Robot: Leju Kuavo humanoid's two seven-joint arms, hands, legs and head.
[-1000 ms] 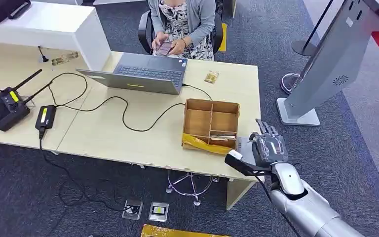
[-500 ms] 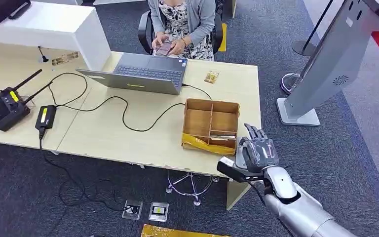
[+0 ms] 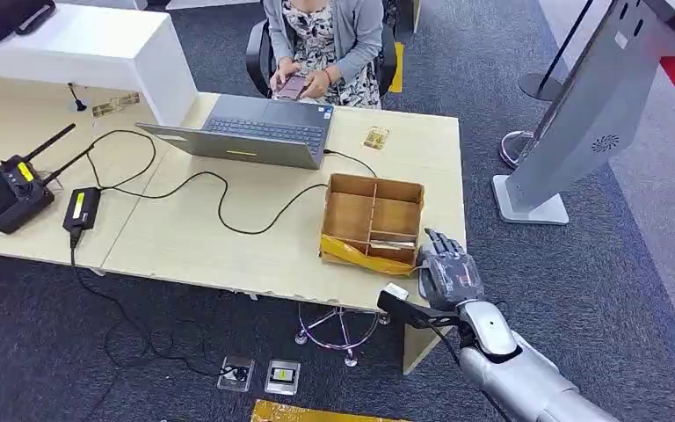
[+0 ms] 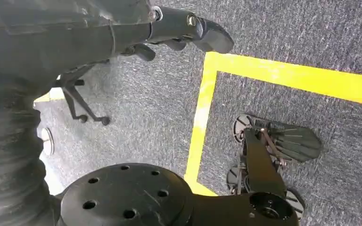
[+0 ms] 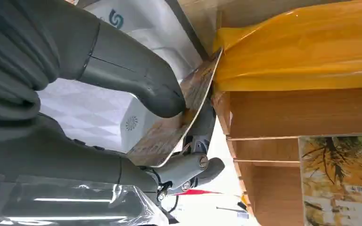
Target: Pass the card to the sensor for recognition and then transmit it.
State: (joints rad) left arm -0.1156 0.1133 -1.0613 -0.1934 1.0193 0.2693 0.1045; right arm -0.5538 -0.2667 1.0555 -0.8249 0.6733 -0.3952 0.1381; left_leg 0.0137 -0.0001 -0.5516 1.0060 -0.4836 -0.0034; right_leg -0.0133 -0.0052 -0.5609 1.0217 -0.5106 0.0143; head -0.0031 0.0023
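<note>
- Card (image 5: pixel 179 113) pinched between thumb (image 5: pixel 136 75) and darker fingers (image 5: pixel 195 165) of right hand (image 3: pixel 450 274), edge touching yellow tape (image 5: pixel 301 52) on wooden box (image 3: pixel 373 221).
- Right hand at box's near right corner, over desk (image 3: pixel 228 237) edge, fingers pointing toward far side of desk.
- Another card (image 5: pixel 339 179) with leafy picture lying in a box compartment.
- Left hand (image 4: pixel 179 30) hanging over grey carpet with yellow floor line (image 4: pixel 283 75), fingers loosely curled, nothing in them.
- Grey kiosk (image 3: pixel 593 114) standing on floor right of desk, well apart from card.
- Laptop (image 3: pixel 255 132) open on desk, cable (image 3: pixel 220 198) trailing across; person (image 3: pixel 325 44) seated behind it holding phone.
- Black radio unit (image 3: pixel 9 189) at desk's left end.
</note>
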